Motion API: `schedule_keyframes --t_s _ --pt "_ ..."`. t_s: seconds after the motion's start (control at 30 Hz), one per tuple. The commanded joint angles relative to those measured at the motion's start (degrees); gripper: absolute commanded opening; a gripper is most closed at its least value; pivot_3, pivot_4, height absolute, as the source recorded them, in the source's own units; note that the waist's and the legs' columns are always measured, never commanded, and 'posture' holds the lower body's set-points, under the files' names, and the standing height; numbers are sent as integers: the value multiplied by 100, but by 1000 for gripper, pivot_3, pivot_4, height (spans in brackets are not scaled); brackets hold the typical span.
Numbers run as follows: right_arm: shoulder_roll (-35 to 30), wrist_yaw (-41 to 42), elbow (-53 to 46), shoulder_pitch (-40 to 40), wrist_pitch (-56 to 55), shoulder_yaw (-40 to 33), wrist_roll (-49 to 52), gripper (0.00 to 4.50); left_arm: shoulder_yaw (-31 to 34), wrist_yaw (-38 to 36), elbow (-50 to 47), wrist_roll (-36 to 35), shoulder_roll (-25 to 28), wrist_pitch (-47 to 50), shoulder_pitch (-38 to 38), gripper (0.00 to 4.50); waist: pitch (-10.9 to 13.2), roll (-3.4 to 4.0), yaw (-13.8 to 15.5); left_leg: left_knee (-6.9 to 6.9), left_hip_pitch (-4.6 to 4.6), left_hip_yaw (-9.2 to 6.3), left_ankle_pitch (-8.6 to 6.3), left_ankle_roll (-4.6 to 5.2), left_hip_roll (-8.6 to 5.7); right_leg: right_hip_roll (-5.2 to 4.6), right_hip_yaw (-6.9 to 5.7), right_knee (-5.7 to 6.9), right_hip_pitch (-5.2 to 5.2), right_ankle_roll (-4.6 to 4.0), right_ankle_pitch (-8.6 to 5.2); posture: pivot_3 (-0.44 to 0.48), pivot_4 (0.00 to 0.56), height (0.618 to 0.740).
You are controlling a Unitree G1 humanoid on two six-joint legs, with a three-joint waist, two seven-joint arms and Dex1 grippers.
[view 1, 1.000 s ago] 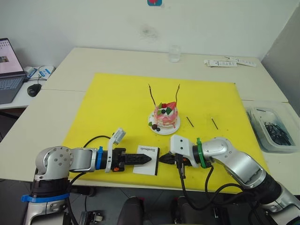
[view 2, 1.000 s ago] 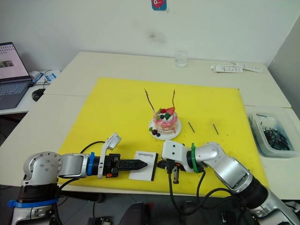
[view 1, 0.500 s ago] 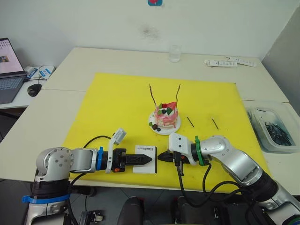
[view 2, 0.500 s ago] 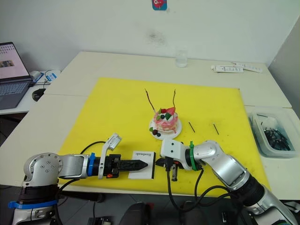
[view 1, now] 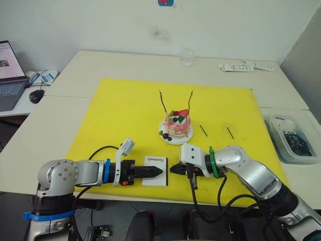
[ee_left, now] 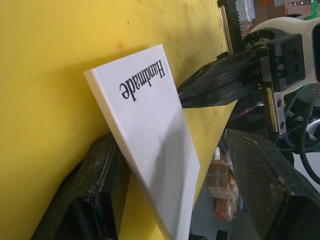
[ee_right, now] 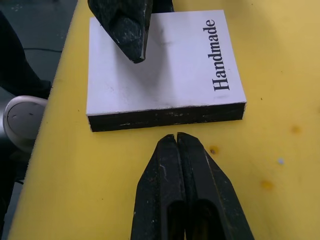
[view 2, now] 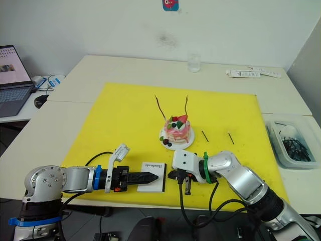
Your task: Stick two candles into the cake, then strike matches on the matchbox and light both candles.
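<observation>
Between the spread fingers of the left gripper (ee_left: pixel 165 200), the matchbox (view 1: pixel 155 171) is straddled, flat on the yellow mat (view 1: pixel 120 115). Just beside its dark strip, the right gripper (ee_right: pixel 176 145) is pressed together. Beyond both, the cake (view 1: pixel 176 125) is stuck with two candles (view 1: pixel 163 101).

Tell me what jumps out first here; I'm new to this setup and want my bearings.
A small pink cake stands mid-mat on the bright yellow mat, with two thin candles already stuck upright in it. Near the mat's front edge, the left claw reaches over a flat white matchbox while the right claw, fingers shut, points at its dark side. Two matches lie right of the cake.
</observation>
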Motion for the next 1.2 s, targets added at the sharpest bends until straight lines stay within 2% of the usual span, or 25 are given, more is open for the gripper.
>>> schedule_keyframes --t_s 0.03,0.5,0.6,0.9,1.2 --pt "99 86 -47 -45 61 29 82 23 -192 82 68 170 -84 47 71 3329 0 0 0 0 0 0 0 0 0 0 0 0 0 0 0 0 150 740" --pt "240 131 26 -52 124 -25 79 23 -311 83 -74 269 -39 -7 165 3329 0 0 0 0 0 0 0 0 0 0 0 0 0 0 0 0 150 740" --pt "246 122 10 -40 144 -29 86 0 -436 128 -130 408 -49 -119 202 2764 0 0 0 0 0 1 0 0 0 -3 0 0 0 0 0 0 150 740" --pt "289 59 37 -27 183 -74 81 0 -694 57 -49 808 26 -452 207 120 -1 2 3 0 0 3 0 0 -3 -8 0 -4 1 0 0 0 150 740" --pt "251 -23 63 45 155 -115 42 0 -730 -34 -11 851 110 -574 196 27 -2 2 7 1 0 -4 0 0 -2 -10 -1 -3 3 0 1 0 150 740"
